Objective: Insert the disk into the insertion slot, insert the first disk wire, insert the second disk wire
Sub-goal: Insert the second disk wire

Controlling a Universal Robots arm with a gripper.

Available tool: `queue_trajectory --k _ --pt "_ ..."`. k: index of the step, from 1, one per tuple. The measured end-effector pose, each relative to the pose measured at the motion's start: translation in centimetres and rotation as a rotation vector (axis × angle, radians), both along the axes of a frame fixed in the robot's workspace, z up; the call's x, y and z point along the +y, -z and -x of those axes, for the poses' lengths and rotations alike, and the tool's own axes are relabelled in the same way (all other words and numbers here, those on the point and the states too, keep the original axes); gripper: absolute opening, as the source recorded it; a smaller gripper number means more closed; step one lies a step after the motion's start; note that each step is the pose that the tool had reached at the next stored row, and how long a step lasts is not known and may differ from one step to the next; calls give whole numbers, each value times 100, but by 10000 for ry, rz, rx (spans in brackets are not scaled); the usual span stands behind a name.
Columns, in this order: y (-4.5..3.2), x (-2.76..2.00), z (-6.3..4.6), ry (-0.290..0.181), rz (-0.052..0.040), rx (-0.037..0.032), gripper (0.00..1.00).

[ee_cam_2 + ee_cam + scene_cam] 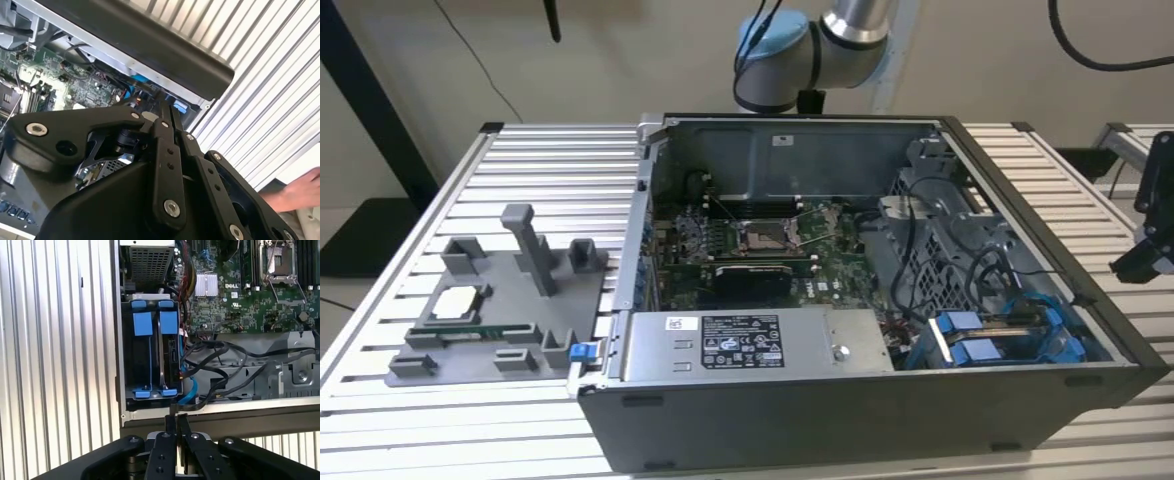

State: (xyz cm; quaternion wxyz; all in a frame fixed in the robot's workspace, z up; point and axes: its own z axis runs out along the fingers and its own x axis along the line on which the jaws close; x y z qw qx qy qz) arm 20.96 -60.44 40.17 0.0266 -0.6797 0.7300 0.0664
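Black claw (pixel 175 416) pinched; blue-railed grey metal insertion slot (pixel 150 360) near.

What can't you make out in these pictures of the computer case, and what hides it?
First wrist view: whether the insertion slot is filled; blue rails and shadow cover it.
Second wrist view: the gripper blocks much of the case; the picture's edge cuts off the hand.

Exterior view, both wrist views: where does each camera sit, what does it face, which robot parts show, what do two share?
Exterior view: off the robot, facing the open computer case; arm behind it.
First wrist view: at the wrist, facing past the gripper onto the drive cage.
Second wrist view: at the wrist, facing past the gripper onto the motherboard.
Shared: both wrist views show the gripper.
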Motion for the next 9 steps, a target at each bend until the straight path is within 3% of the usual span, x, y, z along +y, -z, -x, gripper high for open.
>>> queue_trajectory --k 3,4,9 --pt "40 -60 -10 1 -10 30 0" --pt "52 -76 -12 0 -19 42 100" --pt "100 -118 -13 0 -87 107 100"
